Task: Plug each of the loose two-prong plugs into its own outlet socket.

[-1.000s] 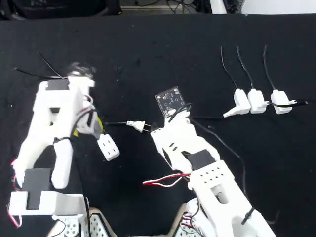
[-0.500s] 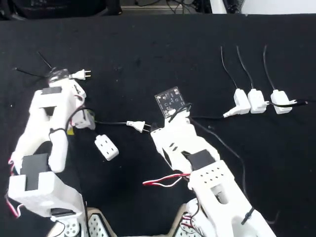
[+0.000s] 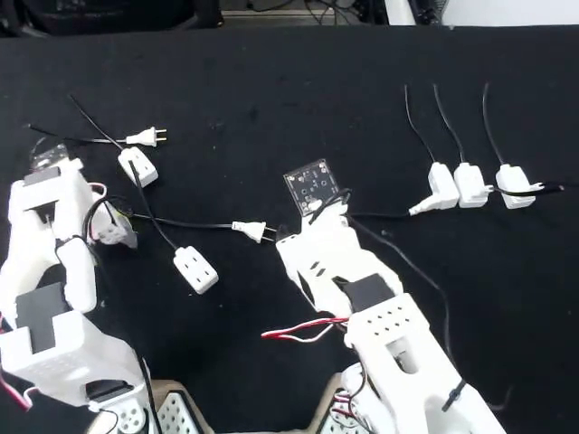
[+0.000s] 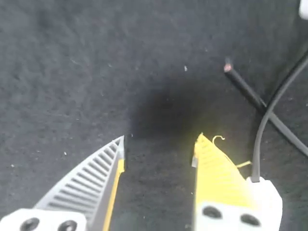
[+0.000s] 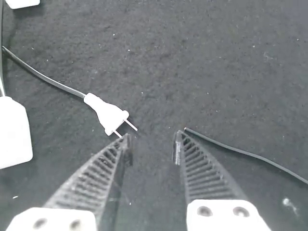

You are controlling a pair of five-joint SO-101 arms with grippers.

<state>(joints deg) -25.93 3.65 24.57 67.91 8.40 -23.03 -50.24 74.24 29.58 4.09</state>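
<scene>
On the black tabletop (image 3: 271,81), at the 9 o'clock side, the left gripper (image 4: 159,144) was held low over bare cloth, its jaws spread wide and nothing gripped between them; a thin black cord (image 4: 269,106) was seen running beside its yellow finger. Toward 12 o'clock from that arm, a first loose plug (image 3: 145,137) was laid flat with its prongs turned to 3 o'clock. An upper socket (image 3: 137,166) was placed near it on its 6 o'clock side, not touching it. A lower socket (image 3: 196,269) was found further toward 5 o'clock, well apart from both. Near the middle of the tabletop, a second loose plug (image 3: 251,231) was laid unplugged, its cord led off toward 9 o'clock and its prongs pointed at 3 o'clock. The right gripper (image 5: 151,137) was set just beside those prongs with its jaws parted by a moderate gap and nothing held; the plug was seen outside the jaws, close to one fingertip. A small dark circuit board (image 3: 312,183) was placed at the 12 o'clock side of that gripper. At the 3 o'clock side, three white blocks (image 3: 470,184) were lined up in a row, each with a thin cord led toward 12 o'clock.
</scene>
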